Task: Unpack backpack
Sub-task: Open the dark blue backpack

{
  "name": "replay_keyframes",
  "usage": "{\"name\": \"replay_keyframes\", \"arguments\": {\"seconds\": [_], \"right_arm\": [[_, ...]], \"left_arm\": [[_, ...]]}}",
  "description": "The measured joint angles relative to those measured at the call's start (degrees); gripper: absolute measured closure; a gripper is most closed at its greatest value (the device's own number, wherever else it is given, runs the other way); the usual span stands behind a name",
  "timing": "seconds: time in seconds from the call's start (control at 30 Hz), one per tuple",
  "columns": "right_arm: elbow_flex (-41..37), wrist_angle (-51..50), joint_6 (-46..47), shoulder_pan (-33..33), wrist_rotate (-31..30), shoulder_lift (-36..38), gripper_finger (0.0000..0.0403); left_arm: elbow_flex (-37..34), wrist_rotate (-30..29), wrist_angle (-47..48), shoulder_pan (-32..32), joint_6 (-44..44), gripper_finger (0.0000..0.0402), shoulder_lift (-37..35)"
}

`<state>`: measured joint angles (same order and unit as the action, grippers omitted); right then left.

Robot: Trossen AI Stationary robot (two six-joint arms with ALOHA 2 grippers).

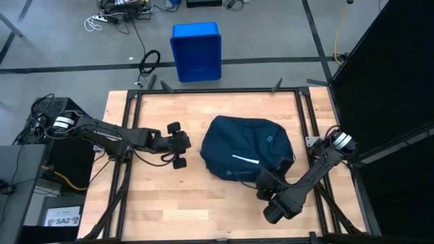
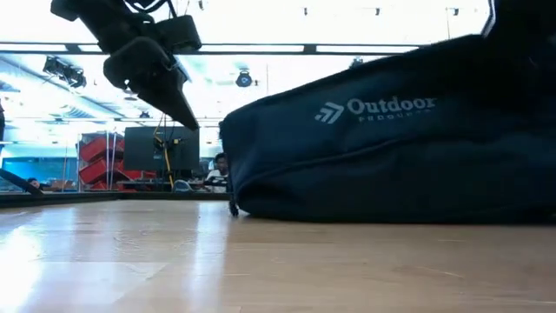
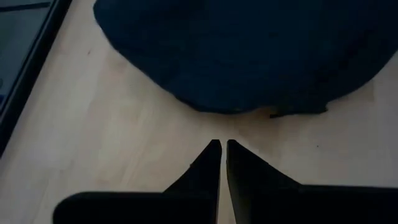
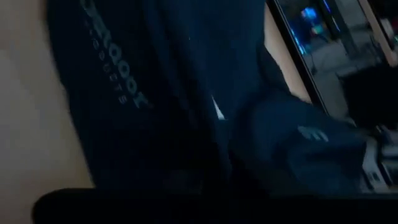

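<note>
The dark navy backpack (image 1: 244,156) lies on the wooden table a little right of the middle, with a white stripe (image 1: 245,160) on top and a white logo on its side (image 2: 375,109). My left gripper (image 3: 222,144) hovers shut above the bare wood just left of the backpack (image 3: 236,50). It slants down toward the bag and touches nothing, and it also shows in the low view (image 2: 184,120). My right gripper (image 1: 268,181) is at the backpack's near right side. Its wrist view is filled by dark fabric (image 4: 155,93).
A bright blue plastic bin (image 1: 196,51) stands on the floor beyond the table's far edge, with cables beside it. Black frame rails (image 1: 217,90) run along the table's edges. Bare wood lies to the left of the backpack and along the near edge (image 1: 183,210).
</note>
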<state>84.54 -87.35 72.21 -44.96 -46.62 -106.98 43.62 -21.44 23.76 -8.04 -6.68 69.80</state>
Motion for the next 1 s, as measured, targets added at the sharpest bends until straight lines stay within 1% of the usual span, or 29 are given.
{"name": "replay_keyframes", "arguments": {"seconds": [0.17, 0.23, 0.37, 0.5, 0.6, 0.7, 0.87, 1.0], "right_arm": [[4.51, 3.60, -6.33, -1.50, -5.63, 0.07, 0.0296], [5.46, 5.29, -8.08, -1.69, -7.08, 0.07, 0.0268], [6.18, 7.69, -11.20, -0.73, -8.45, 0.04, 0.0220], [6.13, 12.53, -15.67, 1.42, -8.38, 0.02, 0.0190], [6.13, 17.42, -21.09, 3.17, -7.94, 0.02, 0.0179], [6.13, 21.54, -26.19, 5.22, -7.61, 0.00, 0.0177], [6.11, 23.73, -31.17, 9.40, -6.30, -0.78, 0.0196], [4.72, 26.61, -33.76, 12.71, -2.06, -0.70, 0.0214]], "left_arm": [[0.00, 0.39, -1.73, -1.13, -0.06, 0.0401, 0.22], [0.00, 1.93, -4.23, -1.90, -0.20, 0.0401, 0.24], [0.02, 7.24, -11.99, -4.06, 0.73, 0.0401, 0.24], [0.04, 7.85, -16.95, -6.82, 4.20, 0.0401, 0.24], [0.04, 7.86, -18.15, -8.60, 5.12, 0.0394, 0.26], [0.05, 7.56, -18.44, -9.53, 5.16, 0.0374, 0.87], [0.06, 5.22, -19.87, -10.13, 5.03, 0.0327, 4.30], [0.07, 3.93, -23.27, -10.13, 5.15, 0.0294, 7.75]]}}
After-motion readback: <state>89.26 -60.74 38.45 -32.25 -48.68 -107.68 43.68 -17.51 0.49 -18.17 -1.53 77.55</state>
